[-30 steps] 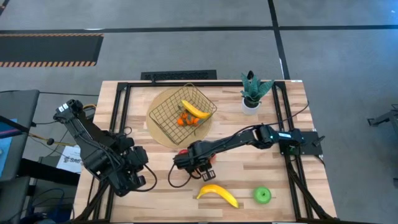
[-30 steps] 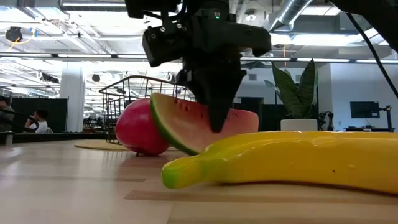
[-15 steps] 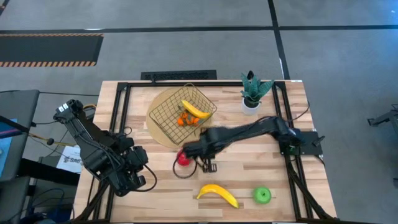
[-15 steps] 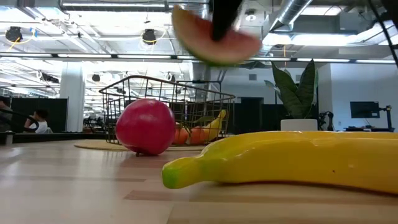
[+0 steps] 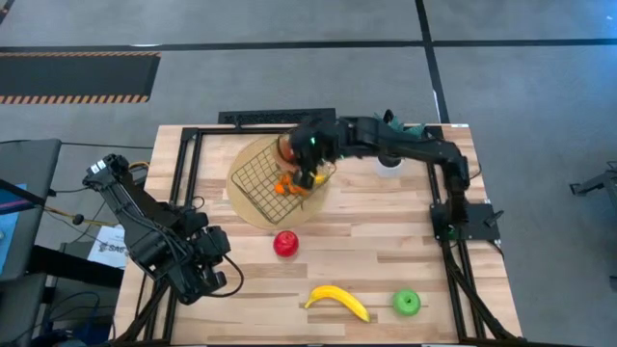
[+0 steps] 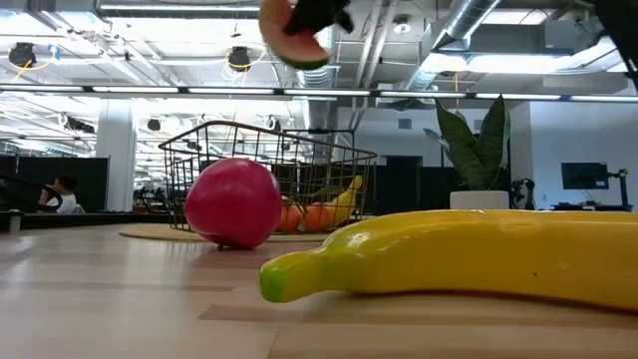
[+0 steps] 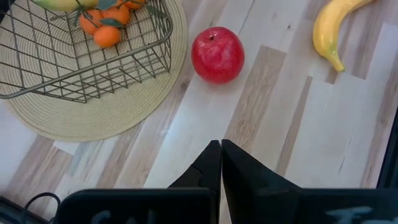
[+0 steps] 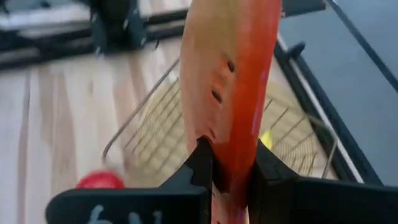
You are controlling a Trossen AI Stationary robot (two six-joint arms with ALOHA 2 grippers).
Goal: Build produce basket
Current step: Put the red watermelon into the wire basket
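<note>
My right gripper [image 5: 307, 157] hangs over the wire-mesh basket [image 5: 260, 178] and is shut on a watermelon slice [image 5: 287, 147], red flesh with a green rind, seen high up in the low view [image 6: 294, 35]. The basket stands on a round tan mat [image 5: 246, 207] and holds a banana [image 5: 304, 172] and small orange pieces [image 5: 287, 187]. A red apple [image 5: 285, 244], a second banana [image 5: 337, 301] and a green apple [image 5: 408, 303] lie on the table nearer the near edge. My left gripper [image 7: 221, 152] is shut and waits raised at the table's left, near corner. My right gripper pinches the watermelon slice between its two fingers [image 8: 200, 163], one on each flat red face [image 8: 231, 140]. The slice stands edge-on in the hold and reaches well past the fingertips. It is lifted clear, above the basket [image 8: 155, 124].
A potted plant in a white pot [image 5: 390, 145] stands right of the basket near the far edge. A dark frame rail [image 5: 280, 118] runs along the far edge, and rails flank both sides. Bare wood lies between the mat and the near fruit.
My right gripper has risen from the table beside the red apple with the watermelon slice in its fingers and swung toward the far edge, ending above the basket. The slice is lifted clear. The red apple, the banana and the green apple have stayed on the table.
</note>
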